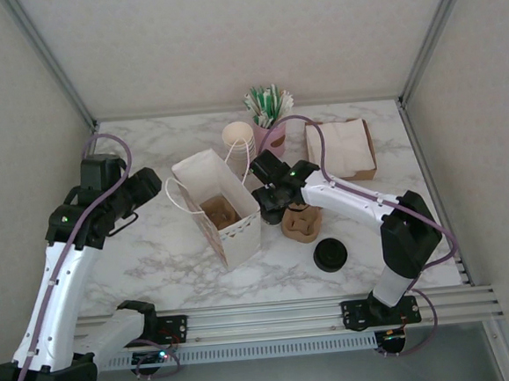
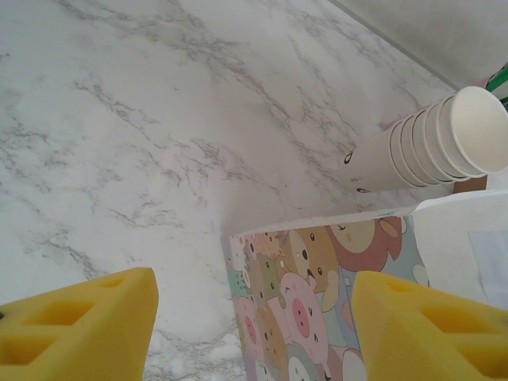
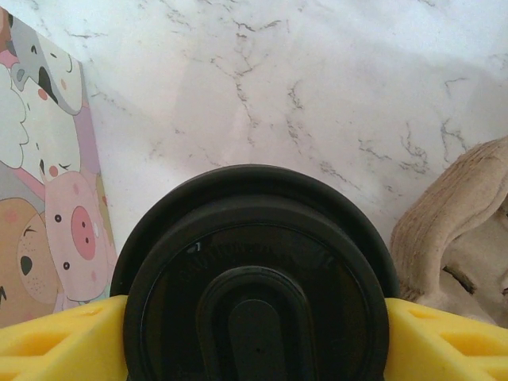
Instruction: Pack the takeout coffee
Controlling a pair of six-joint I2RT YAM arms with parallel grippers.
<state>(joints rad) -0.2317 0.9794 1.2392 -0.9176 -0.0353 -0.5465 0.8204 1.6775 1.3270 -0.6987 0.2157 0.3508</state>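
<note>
While the left pincer (image 2: pixel 254 333) is hanging wide, the right pincer (image 3: pixel 254 349) is straddling the coffee cup (image 3: pixel 254 262), grip unclear; likely next, a firm squeeze.

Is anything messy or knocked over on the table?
Nothing looks spilled or knocked over. Only a black lid lies by itself on the table, seemingly with no cup.

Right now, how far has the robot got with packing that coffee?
Done: the open cartoon-animal paper bag stands ready. In hand: the right hand flanks the black-lidded takeout coffee cup beside the bag; a firm grip isn't clear. Left: lifting it into the bag; the left hand is open and empty.
</note>
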